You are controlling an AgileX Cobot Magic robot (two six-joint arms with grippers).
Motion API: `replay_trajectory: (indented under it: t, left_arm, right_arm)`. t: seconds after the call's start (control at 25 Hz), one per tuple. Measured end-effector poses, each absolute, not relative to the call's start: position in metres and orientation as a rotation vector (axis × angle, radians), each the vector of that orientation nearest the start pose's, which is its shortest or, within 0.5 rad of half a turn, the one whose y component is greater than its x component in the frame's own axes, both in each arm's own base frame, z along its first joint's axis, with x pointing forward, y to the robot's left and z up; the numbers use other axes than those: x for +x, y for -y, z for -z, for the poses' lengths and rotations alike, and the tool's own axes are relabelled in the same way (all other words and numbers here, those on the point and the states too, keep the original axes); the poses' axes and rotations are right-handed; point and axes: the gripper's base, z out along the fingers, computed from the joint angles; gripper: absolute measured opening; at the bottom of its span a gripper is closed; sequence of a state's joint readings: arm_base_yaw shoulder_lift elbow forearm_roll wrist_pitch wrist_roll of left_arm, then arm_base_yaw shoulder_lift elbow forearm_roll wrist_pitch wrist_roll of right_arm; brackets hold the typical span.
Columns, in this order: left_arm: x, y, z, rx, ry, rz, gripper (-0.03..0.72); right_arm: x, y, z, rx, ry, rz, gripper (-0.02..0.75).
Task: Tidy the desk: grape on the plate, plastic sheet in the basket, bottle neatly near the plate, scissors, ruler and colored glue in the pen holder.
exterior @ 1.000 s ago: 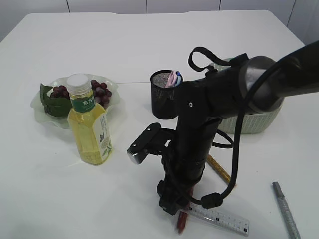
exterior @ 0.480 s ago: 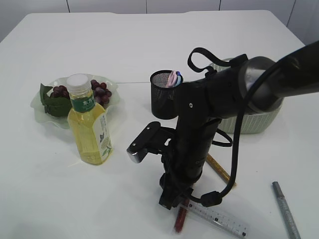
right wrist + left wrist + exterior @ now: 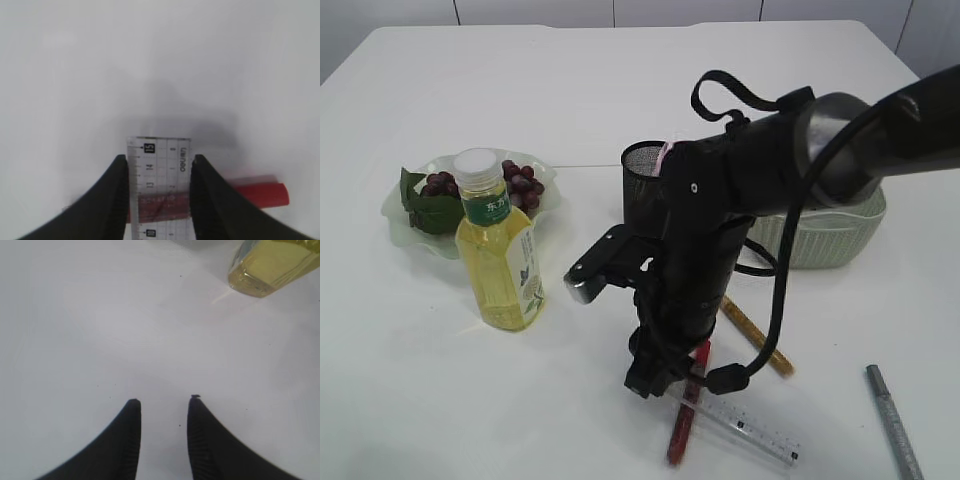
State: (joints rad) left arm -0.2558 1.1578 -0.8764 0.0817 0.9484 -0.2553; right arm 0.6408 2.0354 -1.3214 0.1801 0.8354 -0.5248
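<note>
The transparent ruler [image 3: 159, 187] sits clamped between the two black fingers of the right gripper [image 3: 159, 165], its printed end projecting past the fingertips; in the exterior view the ruler [image 3: 745, 430] lies low over the table near the front edge, with a red stick [image 3: 686, 415] beneath it, seen crossing under the ruler in the right wrist view as well [image 3: 262, 195]. Compared with a second ago, the right arm has shifted left and the ruler has moved with it, and the fingers have closed in onto the ruler's edges. The left gripper [image 3: 162, 405] is partly parted with nothing between its fingers, hovering over bare table [image 3: 100, 330] near the base of the bottle [image 3: 270, 265]. The exterior view shows the bottle [image 3: 498, 250] upright just beside the plate [image 3: 405, 215] holding the grape [image 3: 515, 185], the mesh pen holder [image 3: 642, 190], the basket [image 3: 830, 235], a yellow stick [image 3: 755, 335] and a grey pen [image 3: 892, 420] at the right.
</note>
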Motion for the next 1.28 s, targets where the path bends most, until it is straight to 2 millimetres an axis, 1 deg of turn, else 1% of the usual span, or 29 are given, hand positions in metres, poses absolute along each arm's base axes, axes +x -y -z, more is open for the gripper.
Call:
replay_trajectory:
  t: [0.28,0.4,0.52,0.64,0.72,0.8,0.88,1.04,1.2,1.28]
  left_arm:
    - [0.205,0.047,-0.288,0.046,-2.708,0.048,0.239]
    - [0.205,0.047,-0.288,0.046,-2.708,0.048,0.239]
    - [0.205,0.047,-0.288,0.046,-2.708,0.048,0.239]
    - [0.205,0.047,-0.288,0.046,-2.708,0.048,0.239]
    - [0.205,0.047,-0.288,0.046,-2.708,0.048,0.239]
    - [0.205,0.047,-0.288,0.046,-2.708,0.048,0.239]
    - [0.205,0.047,-0.288,0.046,-2.708,0.048,0.239]
    - [0.205,0.047,-0.288,0.045,-2.708,0.051,0.239]
    - [0.205,0.048,-0.288,0.04,-2.71,0.061,0.239]
    - [0.205,0.048,-0.288,0.039,-2.71,0.063,0.239]
  right_arm:
    - [0.311,-0.248,-0.157,-1.509,-2.616,-0.235,0.265]
    - [0.311,-0.248,-0.174,-1.49,-2.573,-0.24,0.265]
    - [0.314,-0.241,-0.201,-1.437,-2.524,-0.246,0.265]
    - [0.317,-0.226,-0.227,-1.353,-2.493,-0.258,0.265]
    - [0.321,-0.213,-0.244,-1.265,-2.483,-0.295,0.265]
    - [0.325,-0.201,-0.259,-1.161,-2.467,-0.349,0.265]
    - [0.332,-0.188,-0.273,-1.048,-2.427,-0.444,0.265]
    - [0.347,-0.17,-0.291,-0.868,-2.31,-0.681,0.265]
    - [0.364,-0.152,-0.307,-0.757,-2.115,-0.816,0.265]
    - [0.374,-0.143,-0.312,-0.675,-2.016,-0.878,0.265]
